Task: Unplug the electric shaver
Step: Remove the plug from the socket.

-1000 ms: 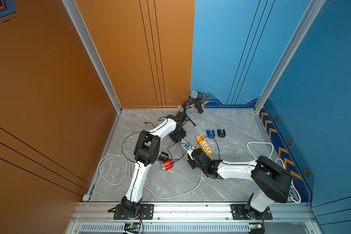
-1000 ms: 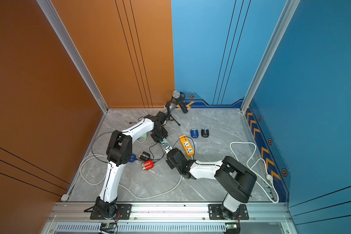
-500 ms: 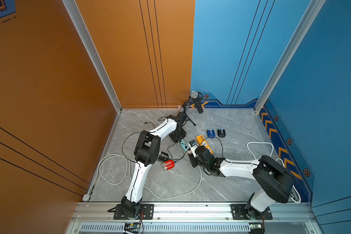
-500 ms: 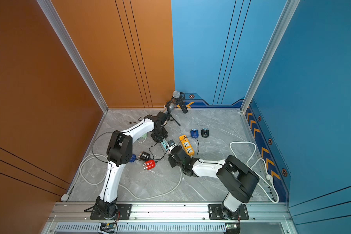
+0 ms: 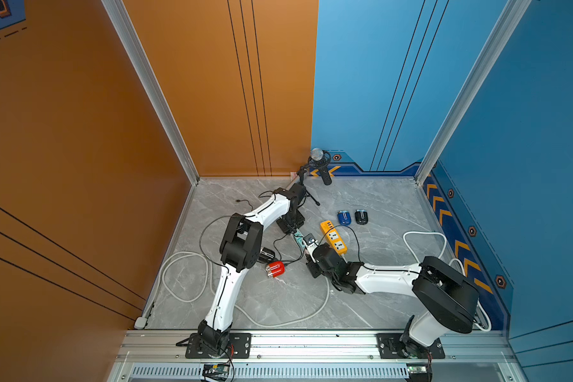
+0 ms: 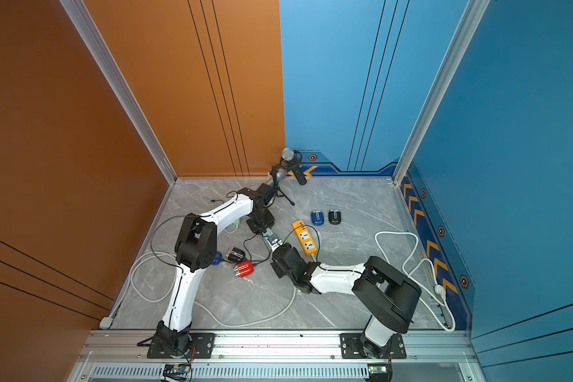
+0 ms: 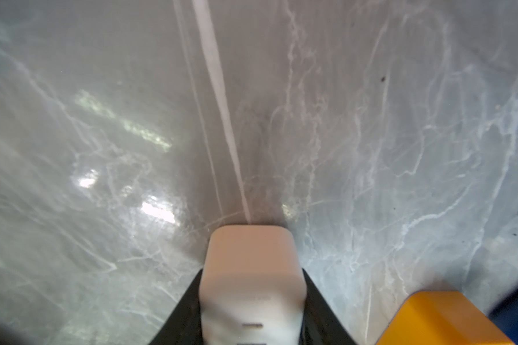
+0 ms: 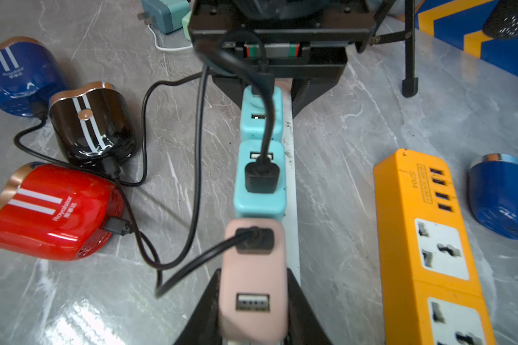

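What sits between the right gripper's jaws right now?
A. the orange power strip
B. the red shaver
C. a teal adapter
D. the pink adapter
D: in the right wrist view the right gripper has a jaw against each side of the pink adapter, while the teal adapters sit farther along the white strip.

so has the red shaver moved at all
yes, the red shaver has shifted slightly to the right, a little nearer the orange power strip in both top views
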Motion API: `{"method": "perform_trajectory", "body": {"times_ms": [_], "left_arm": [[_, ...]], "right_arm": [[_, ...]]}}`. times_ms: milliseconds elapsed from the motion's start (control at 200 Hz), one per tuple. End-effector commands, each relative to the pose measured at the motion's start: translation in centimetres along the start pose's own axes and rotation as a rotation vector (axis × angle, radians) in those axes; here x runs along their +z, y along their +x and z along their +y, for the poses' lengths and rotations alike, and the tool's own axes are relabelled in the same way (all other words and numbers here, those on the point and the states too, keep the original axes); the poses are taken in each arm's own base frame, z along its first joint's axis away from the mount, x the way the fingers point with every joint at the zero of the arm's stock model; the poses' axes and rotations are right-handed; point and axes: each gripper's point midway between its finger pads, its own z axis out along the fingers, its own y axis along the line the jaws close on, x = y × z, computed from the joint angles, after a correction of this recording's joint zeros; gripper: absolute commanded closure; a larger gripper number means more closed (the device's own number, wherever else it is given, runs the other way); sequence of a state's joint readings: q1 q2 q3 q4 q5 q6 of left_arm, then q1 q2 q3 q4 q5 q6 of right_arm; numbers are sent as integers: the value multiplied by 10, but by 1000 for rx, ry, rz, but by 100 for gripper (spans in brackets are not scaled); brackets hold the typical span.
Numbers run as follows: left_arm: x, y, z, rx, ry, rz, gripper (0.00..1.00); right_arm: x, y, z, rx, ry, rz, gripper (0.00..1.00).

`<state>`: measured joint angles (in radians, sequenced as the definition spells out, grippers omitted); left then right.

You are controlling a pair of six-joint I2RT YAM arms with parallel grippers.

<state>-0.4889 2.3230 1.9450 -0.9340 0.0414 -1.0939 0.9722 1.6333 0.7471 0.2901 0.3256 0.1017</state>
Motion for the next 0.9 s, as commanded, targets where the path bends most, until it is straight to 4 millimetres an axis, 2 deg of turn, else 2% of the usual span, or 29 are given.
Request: {"method": "perform_trajectory", "body": {"times_ms": [0, 205, 515, 641, 741, 896], "left_arm": [[29, 13, 9, -4, -47, 39, 73], [28, 15, 12, 0, -54, 39, 73], [29, 14, 16, 9, -69, 28, 73], [28, 15, 15, 9, -67, 25, 73], [30, 15, 15, 10, -69, 27, 73], [31, 16, 15, 10, -71, 28, 73]], "right_arm": [[-16, -43, 4, -75, 46, -115, 76], [-19, -42, 12, -59, 9, -109, 76], [-15, -40, 20, 271, -237, -31, 78], [-15, -42, 30, 307, -292, -35, 78], [-16, -41, 24, 267, -211, -45, 79], [-20, -40, 10, 112, -34, -76, 82]]}}
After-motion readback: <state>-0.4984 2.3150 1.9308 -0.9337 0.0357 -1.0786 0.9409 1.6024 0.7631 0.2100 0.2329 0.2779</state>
